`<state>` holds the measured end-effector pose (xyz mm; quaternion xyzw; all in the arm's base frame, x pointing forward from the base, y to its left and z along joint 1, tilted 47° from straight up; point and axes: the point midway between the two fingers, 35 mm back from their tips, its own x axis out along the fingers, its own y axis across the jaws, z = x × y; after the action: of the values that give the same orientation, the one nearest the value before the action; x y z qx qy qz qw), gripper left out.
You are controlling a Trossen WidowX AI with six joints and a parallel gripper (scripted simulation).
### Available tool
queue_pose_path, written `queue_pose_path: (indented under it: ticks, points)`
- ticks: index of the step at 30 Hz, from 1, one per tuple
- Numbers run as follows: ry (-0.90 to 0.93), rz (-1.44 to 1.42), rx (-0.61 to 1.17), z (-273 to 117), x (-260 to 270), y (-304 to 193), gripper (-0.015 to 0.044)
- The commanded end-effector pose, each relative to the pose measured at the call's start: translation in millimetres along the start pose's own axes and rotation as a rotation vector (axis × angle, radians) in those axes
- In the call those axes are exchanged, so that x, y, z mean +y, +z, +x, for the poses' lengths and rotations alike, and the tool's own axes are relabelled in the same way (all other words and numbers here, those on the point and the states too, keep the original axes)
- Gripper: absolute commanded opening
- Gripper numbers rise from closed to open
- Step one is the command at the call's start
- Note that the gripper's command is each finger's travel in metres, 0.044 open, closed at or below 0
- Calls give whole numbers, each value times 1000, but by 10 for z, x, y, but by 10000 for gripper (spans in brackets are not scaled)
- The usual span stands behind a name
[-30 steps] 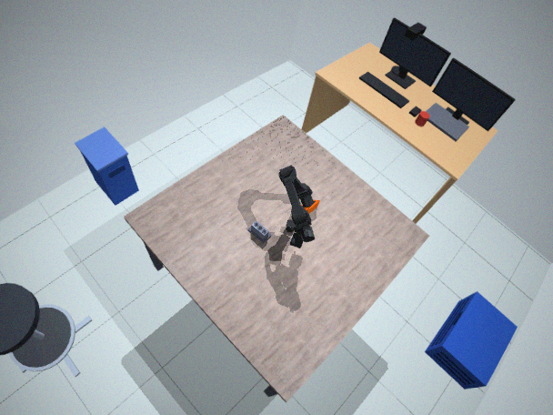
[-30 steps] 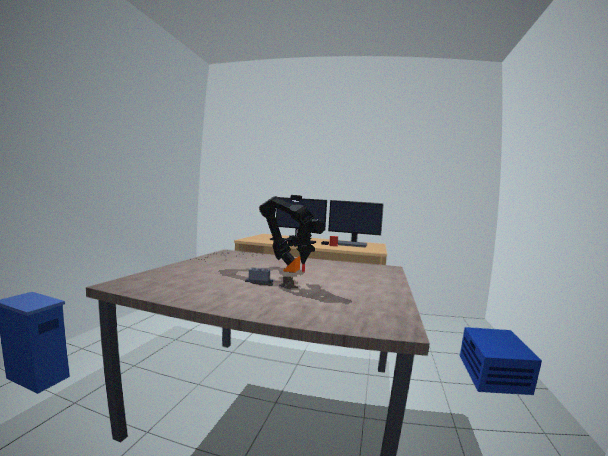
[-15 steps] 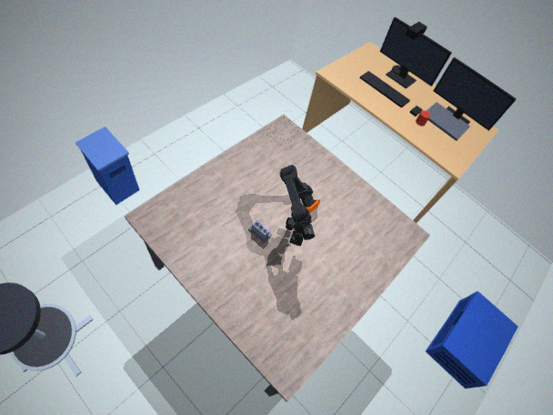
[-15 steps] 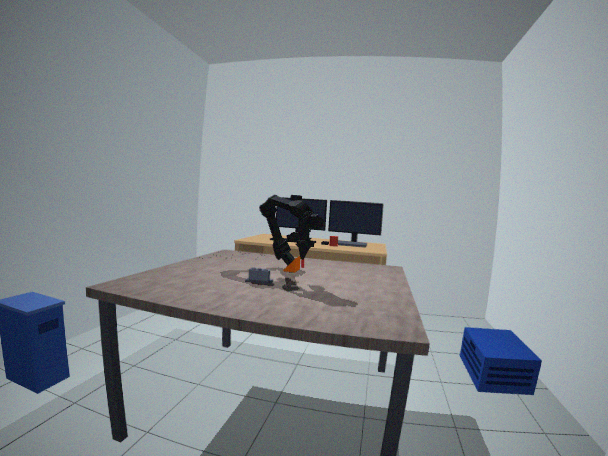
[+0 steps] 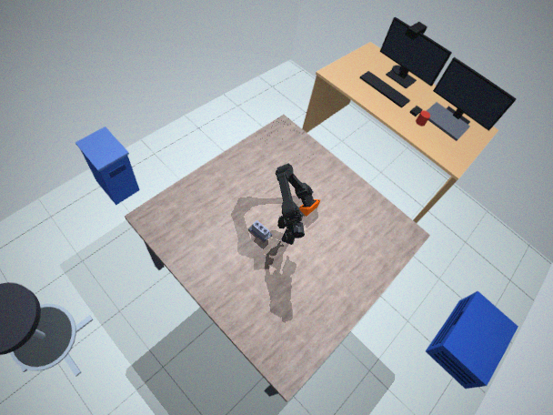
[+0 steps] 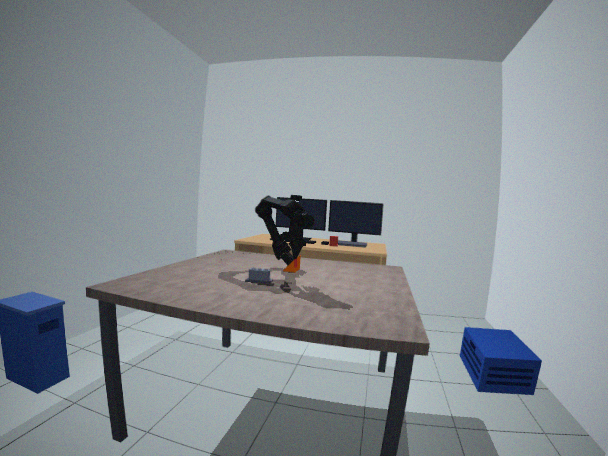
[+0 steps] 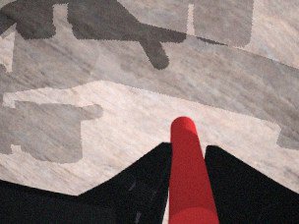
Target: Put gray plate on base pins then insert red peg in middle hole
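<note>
My gripper [image 7: 188, 154] is shut on the red peg [image 7: 189, 177] [image 6: 296, 263] and holds it up off the table. The peg points away from the wrist camera, and its far end sticks out past the fingertips. The gray plate [image 5: 262, 227] [image 6: 259, 273] appears to lie flat on top of the base. Three dark spots in a row show on its top in the top view. The pins are too small to make out. In the top view the gripper is to the right of the plate and base; the peg cannot be made out there. The plate and base are outside the wrist view.
The wooden table [image 5: 346, 273] [image 6: 200, 295] carries the arm, whose orange mount [image 5: 310, 207] stands behind the gripper. The arm's shadows fall across the table around the base. A desk [image 5: 336, 68] with monitors and a red cup [image 5: 423, 118] stands beyond the table.
</note>
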<state>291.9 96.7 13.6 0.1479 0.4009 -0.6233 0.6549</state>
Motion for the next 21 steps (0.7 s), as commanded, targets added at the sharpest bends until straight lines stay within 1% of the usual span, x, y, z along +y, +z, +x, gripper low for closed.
queue_pose_path:
  ticks: [1, 21]
  points:
    - [8, 2, 0, -27, 29, 131, 0]
    - [9, -8, 3, -57, 80, 704, 0]
